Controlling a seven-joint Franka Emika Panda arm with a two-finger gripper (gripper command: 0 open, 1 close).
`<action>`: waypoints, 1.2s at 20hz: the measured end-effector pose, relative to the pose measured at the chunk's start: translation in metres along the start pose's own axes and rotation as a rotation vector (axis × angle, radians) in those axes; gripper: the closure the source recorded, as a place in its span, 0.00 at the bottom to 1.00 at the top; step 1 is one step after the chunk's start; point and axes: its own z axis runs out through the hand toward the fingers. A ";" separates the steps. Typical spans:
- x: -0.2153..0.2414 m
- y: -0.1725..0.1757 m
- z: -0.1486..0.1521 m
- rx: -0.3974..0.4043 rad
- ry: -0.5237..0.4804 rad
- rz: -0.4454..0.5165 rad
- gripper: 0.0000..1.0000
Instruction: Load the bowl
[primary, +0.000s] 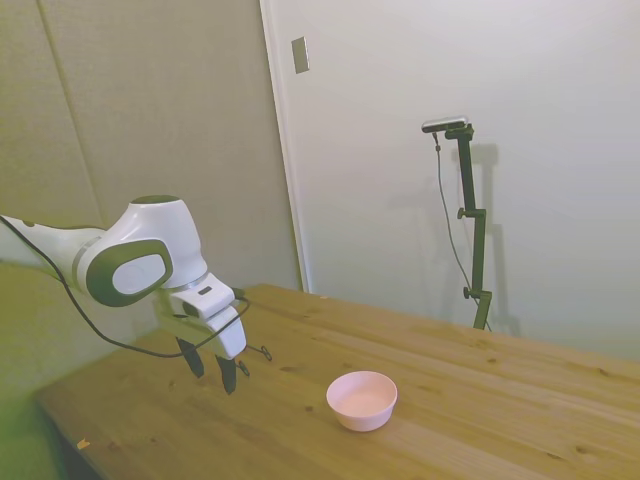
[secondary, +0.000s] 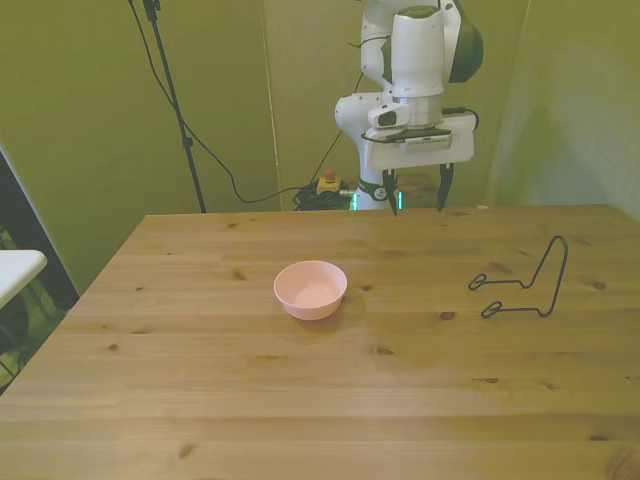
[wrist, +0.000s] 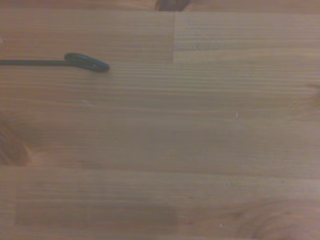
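The small pale pink bowl (secondary: 311, 288) stands upright and empty near the middle of the wooden table (secondary: 200, 400); in the side view the bowl (primary: 362, 398) sits toward the near edge. My gripper (secondary: 417, 195) hangs above the far edge of the table, behind the bowl and off to the front view's right of it. It is open with nothing between its fingers. In the side view the gripper (primary: 210, 370) hovers a little above the wood, well to the left of the bowl. The bowl does not show in the wrist view.
A thin black wire stand (secondary: 525, 285) rests on the table at the front view's right, apart from the bowl. One looped foot of the wire stand (wrist: 85, 62) shows in the wrist view over bare planks. A white surface edge (secondary: 15, 270) sits beyond the table's left side.
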 end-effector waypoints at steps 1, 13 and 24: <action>0.000 0.000 0.000 0.000 0.000 0.000 0.00; 0.126 0.002 -0.044 -0.037 0.147 0.085 0.00; 0.190 -0.015 0.048 -0.093 0.089 0.148 0.00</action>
